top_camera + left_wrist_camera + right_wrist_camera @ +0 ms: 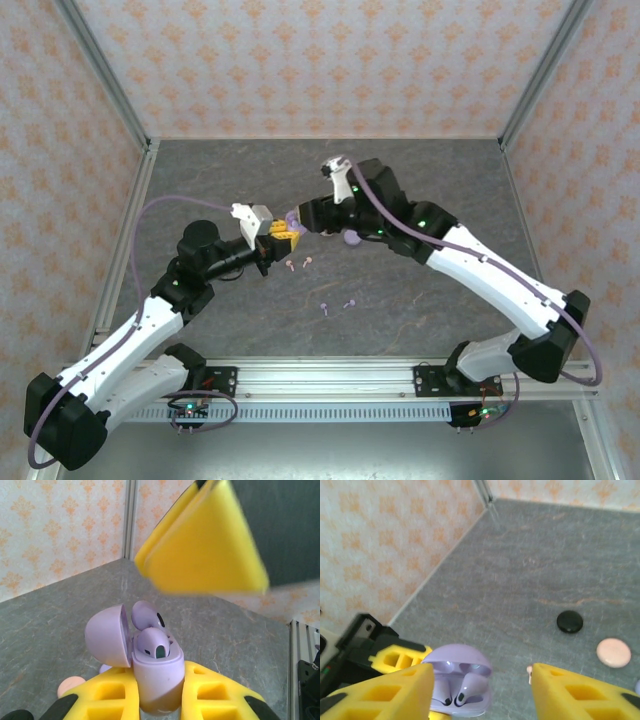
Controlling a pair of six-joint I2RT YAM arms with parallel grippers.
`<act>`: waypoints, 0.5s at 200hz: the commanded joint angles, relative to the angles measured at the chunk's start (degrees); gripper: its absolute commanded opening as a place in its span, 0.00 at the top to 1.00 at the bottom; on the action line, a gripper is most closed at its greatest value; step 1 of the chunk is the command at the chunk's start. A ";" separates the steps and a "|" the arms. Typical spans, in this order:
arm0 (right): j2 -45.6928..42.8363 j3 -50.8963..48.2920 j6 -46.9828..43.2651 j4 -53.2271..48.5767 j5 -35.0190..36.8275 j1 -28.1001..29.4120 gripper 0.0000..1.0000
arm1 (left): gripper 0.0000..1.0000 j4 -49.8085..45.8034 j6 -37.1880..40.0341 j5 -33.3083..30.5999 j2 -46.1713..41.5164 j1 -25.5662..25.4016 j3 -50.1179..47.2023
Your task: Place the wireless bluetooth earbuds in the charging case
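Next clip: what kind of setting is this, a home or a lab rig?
Probably a lab test cell, not a home: wallpaper-print panels in aluminium framing box in a grey stone-look tabletop, and a metal mounting rail runs along its near edge.

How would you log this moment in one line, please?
left gripper: shut on lavender case; lid: open; lavender earbuds: two in case; right gripper: open over case; table: four loose buds

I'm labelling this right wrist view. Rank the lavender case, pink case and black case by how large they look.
1. lavender case, open and nearest the camera, which inflates it.
2. pink case.
3. black case, farther off; it may truly match the pink one.
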 commanded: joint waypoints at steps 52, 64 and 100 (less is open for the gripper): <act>-7.56 -7.14 4.13 10.21 -14.84 -7.83 0.28 | 0.89 13.23 -4.52 2.33 -3.39 -0.22 -1.74; -7.40 -7.24 4.42 10.87 -16.45 -7.98 0.28 | 0.89 14.37 -4.75 2.33 -3.76 -0.26 -1.49; -4.71 -6.92 7.09 16.20 -26.46 -7.93 0.21 | 0.90 15.64 -4.95 3.43 -3.94 -0.30 0.23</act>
